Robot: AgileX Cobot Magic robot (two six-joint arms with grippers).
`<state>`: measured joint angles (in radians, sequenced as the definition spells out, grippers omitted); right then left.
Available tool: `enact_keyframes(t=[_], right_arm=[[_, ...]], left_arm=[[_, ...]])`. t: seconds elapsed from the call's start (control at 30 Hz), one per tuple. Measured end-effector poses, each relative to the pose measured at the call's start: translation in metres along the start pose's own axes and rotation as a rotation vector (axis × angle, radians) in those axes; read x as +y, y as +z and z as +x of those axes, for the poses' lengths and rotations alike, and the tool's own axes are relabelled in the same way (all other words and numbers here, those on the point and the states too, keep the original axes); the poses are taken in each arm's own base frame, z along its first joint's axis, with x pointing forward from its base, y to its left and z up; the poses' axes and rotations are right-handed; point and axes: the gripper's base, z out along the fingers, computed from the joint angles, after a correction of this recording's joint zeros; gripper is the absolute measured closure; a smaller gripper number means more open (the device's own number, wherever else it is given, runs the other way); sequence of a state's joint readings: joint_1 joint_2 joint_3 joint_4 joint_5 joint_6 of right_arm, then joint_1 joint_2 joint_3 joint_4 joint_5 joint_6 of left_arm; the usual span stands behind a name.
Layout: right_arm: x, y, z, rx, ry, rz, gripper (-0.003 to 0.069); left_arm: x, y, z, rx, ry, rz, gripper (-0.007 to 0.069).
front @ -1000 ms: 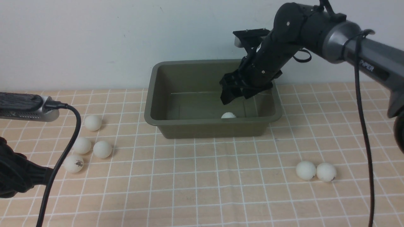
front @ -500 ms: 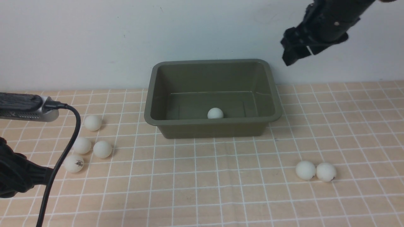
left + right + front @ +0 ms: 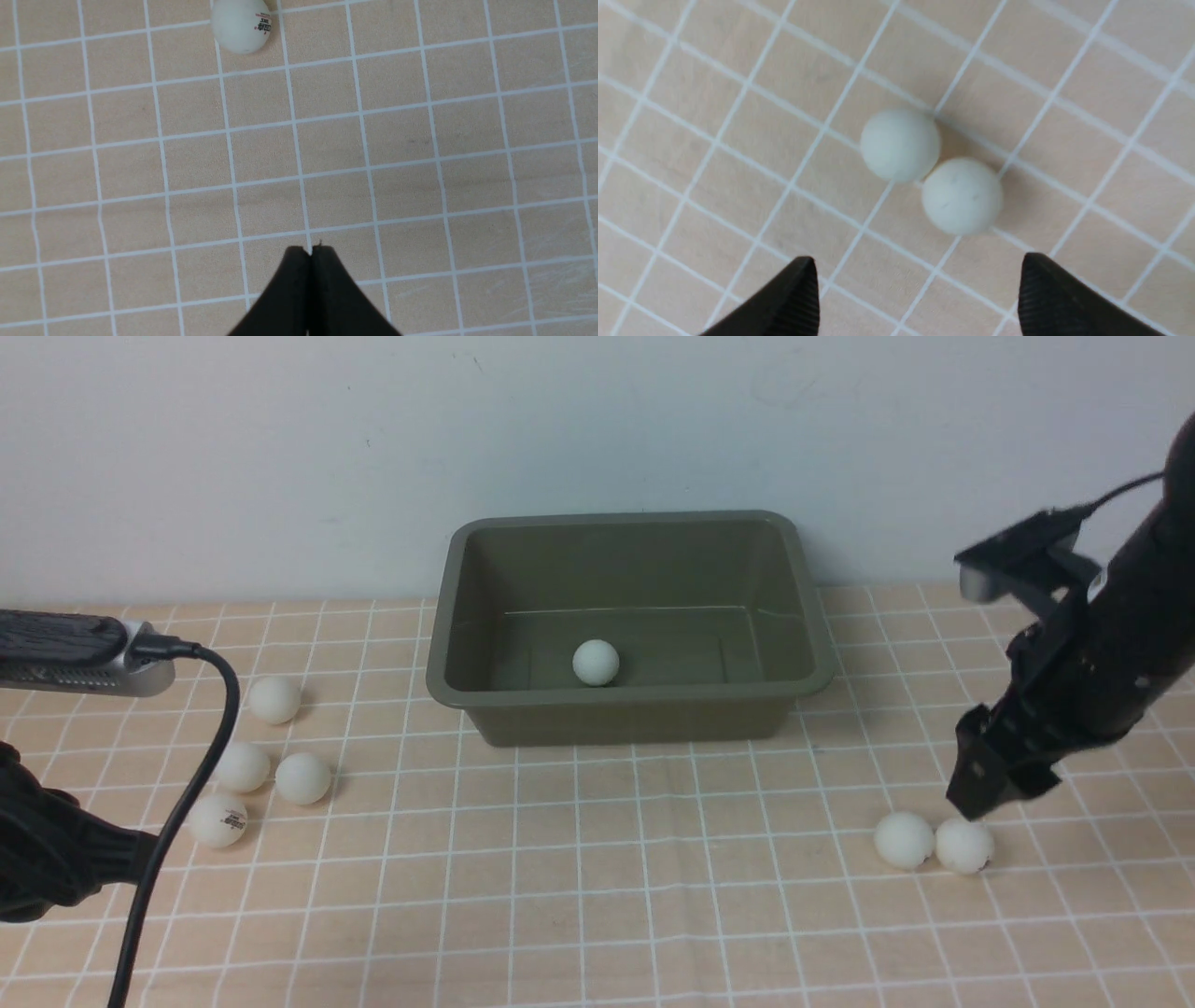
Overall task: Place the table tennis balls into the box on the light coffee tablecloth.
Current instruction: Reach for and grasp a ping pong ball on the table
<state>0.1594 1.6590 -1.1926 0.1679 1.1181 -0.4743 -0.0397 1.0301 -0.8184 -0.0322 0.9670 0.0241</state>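
The olive-green box (image 3: 448,616) stands at the back middle of the light coffee tablecloth (image 3: 597,896), with one white ball (image 3: 595,663) inside. Four balls lie at the left: (image 3: 274,699), (image 3: 243,766), (image 3: 303,777) and a lettered one (image 3: 218,819), which also shows in the left wrist view (image 3: 241,25). Two touching balls (image 3: 904,840) (image 3: 964,845) lie at the right, also in the right wrist view (image 3: 900,144) (image 3: 962,196). My right gripper (image 3: 976,793) (image 3: 920,266) is open and empty just above them. My left gripper (image 3: 309,252) is shut and empty above bare cloth.
A pale wall rises behind the box. My left arm (image 3: 47,868) and its black cable (image 3: 187,784) sit at the front left, close to the four balls. A silver camera body (image 3: 84,658) sticks out above them.
My right gripper has left the box, risen, then swung right and down to hover over the two balls at the right. The ball in the box has rolled leftward. The left arm is still.
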Motion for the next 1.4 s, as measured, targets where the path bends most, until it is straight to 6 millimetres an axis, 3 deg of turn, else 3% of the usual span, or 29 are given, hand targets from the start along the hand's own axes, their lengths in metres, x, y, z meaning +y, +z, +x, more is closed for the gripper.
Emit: enact_keyframes(t=[0.2, 0.4, 0.63, 1.07, 1.4], right_arm=[[0.0, 0.026, 0.012, -0.034, 0.001, 0.028, 0.0139], [-0.004, 0.034, 0.008, -0.074, 0.034, 0.057, 0.0139], [-0.01, 0.058, 0.008, -0.018, 0.024, 0.061, 0.0139], [-0.012, 0.061, 0.007, -0.022, -0.084, 0.079, 0.0139], [-0.015, 0.076, 0.007, 0.007, -0.106, 0.074, 0.0139]], left_arm=[[0.0, 0.0, 0.0, 0.001, 0.001, -0.001, 0.0693], [0.0, 0.0, 0.0, 0.001, 0.001, -0.001, 0.0693], [0.0, 0.0, 0.0, 0.001, 0.001, -0.001, 0.0693], [0.0, 0.0, 0.002, 0.017, 0.001, 0.0, 0.0693], [0.0, 0.0, 0.002, 0.02, 0.001, 0.0, 0.0693]])
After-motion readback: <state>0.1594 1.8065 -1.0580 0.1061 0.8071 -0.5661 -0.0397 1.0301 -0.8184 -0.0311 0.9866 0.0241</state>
